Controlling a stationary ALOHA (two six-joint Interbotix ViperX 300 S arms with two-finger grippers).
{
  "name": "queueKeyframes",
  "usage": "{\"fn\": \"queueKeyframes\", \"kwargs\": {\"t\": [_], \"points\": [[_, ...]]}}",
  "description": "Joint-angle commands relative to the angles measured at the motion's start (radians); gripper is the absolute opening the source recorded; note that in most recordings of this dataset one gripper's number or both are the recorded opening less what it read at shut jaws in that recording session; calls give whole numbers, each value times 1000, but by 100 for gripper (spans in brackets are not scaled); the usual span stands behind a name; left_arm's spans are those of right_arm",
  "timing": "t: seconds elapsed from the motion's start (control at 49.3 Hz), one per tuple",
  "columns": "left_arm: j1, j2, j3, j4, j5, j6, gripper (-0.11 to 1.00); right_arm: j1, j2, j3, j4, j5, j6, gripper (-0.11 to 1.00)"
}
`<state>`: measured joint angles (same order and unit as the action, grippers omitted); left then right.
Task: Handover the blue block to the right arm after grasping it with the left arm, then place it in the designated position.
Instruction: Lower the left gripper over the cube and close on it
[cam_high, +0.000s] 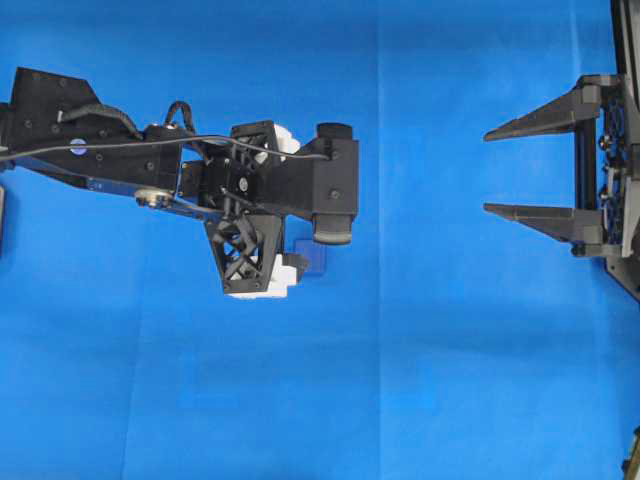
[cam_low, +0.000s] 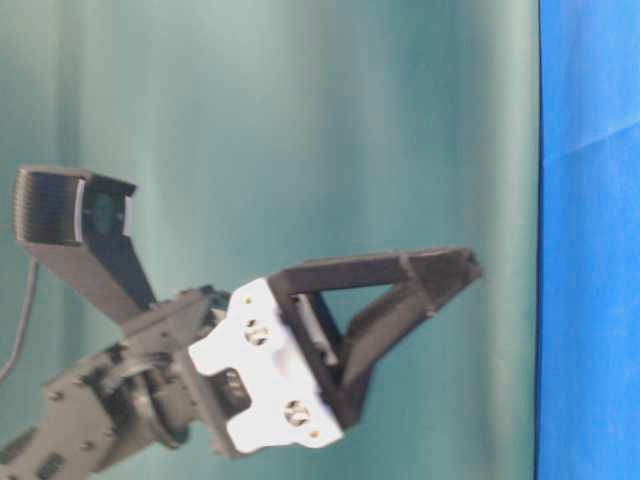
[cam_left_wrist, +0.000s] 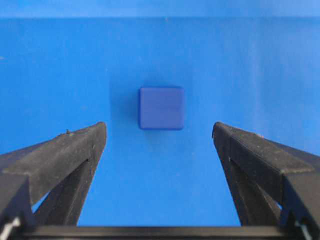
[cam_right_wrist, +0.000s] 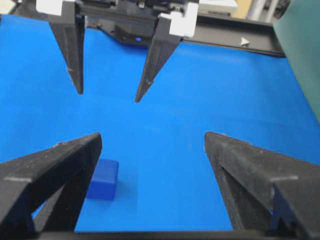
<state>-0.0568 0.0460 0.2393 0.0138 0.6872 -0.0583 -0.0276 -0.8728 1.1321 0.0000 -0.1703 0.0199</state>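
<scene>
Blue block (cam_left_wrist: 161, 108) ungrasped, centred beyond wide-spread left gripper (cam_left_wrist: 160, 131); right gripper (cam_high: 495, 170) wide, empty. Next: descend, close.

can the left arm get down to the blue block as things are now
Probably yes. The left claw is open, wider than the blue block, which sits centred ahead of its fingers on bare blue cloth with nothing between them.

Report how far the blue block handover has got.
Nothing finished yet. The blue block lies on the cloth, unheld. In hand: the left gripper hangs open above it, jaws either side. Left: grasp, handover to the open right gripper, then placement.
</scene>
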Motion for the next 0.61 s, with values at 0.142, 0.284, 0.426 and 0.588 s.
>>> {"fn": "queueKeyframes", "kwargs": {"t": [0.142,0.284,0.426,0.588], "points": [[-20,66,52,3,-117,0,92,0,6,-23,2,-3,2,97],[-28,118,71,3,-181,2,92,-2,6,-23,2,-5,2,97],[-28,155,94,3,-241,3,92,-2,9,-21,2,-3,2,97],[-28,192,110,3,-293,3,92,-2,14,-21,2,-5,2,97]]}}
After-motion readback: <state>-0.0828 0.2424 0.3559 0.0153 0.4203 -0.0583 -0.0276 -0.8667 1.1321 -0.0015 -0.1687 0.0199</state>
